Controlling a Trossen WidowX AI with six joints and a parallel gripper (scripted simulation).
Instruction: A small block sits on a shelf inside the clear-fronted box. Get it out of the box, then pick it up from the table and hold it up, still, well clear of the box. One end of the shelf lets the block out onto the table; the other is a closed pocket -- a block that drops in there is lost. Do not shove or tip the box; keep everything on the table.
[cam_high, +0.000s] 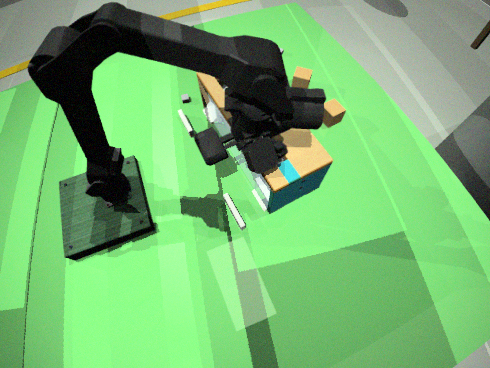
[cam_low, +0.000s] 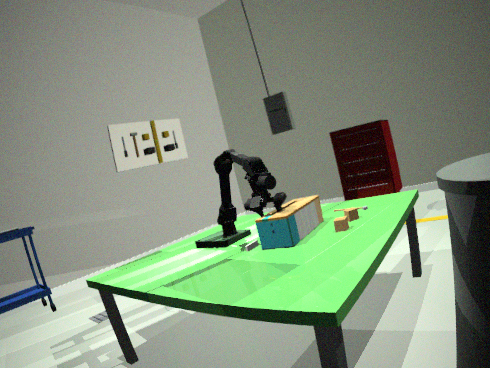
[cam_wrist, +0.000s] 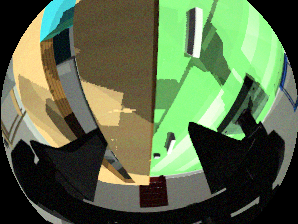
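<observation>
The box (cam_high: 312, 157) (cam_low: 277, 233) (cam_wrist: 117, 55) has a wooden top with a long slot, a teal stripe and a teal end; its clear front faces the arm's base. My gripper (cam_high: 237, 150) (cam_low: 267, 204) (cam_wrist: 149, 127) is open and empty, low over the box top near its front edge. One finger is over the top and the other is out past the front side. In the wrist view the front edge of the top runs between the fingers. The block on the shelf cannot be made out; the arm and the top hide most of the inside.
Two wooden cubes (cam_high: 334, 113) (cam_high: 302, 76) (cam_low: 341, 224) stand behind the box. One white bar (cam_high: 234, 211) (cam_wrist: 196, 32) and another white bar (cam_high: 185, 122) (cam_wrist: 170, 143) lie before its front. A small grey cube (cam_high: 185, 98) (cam_wrist: 157, 155) lies beyond the second bar.
</observation>
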